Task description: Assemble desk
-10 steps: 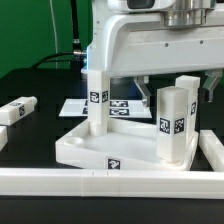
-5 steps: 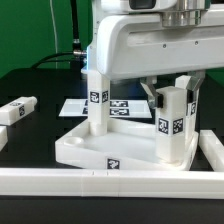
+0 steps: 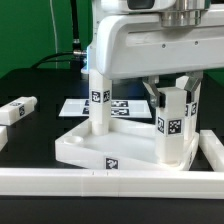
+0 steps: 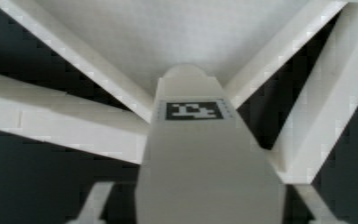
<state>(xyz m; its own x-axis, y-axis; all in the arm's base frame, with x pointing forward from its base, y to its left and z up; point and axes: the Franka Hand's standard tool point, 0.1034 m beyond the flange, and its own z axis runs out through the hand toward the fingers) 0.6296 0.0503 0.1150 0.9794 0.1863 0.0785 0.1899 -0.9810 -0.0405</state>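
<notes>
The desk's white slab point(image 3: 80, 150) lies flat with its rim up, close behind the front rail. One square leg point(image 3: 97, 100) stands upright in the corner socket toward the exterior view's left. A second leg point(image 3: 172, 128) stands at the corner toward the exterior view's right, and my gripper point(image 3: 175, 95) is shut on its upper part, one finger against each side. In the wrist view this tagged leg point(image 4: 197, 150) runs straight down from my gripper point(image 4: 197, 205) to the slab point(image 4: 176, 40); thin fingers point(image 4: 98, 205) show at its sides.
A loose tagged leg point(image 3: 15, 110) lies on the black table at the exterior view's left. The marker board point(image 3: 75, 106) lies behind the slab. A long white rail point(image 3: 60, 180) runs along the front, another point(image 3: 212, 150) at the right.
The fingers have drawn in from wide open to the sides of the right-hand leg. The arm, slab and legs have shifted a little.
</notes>
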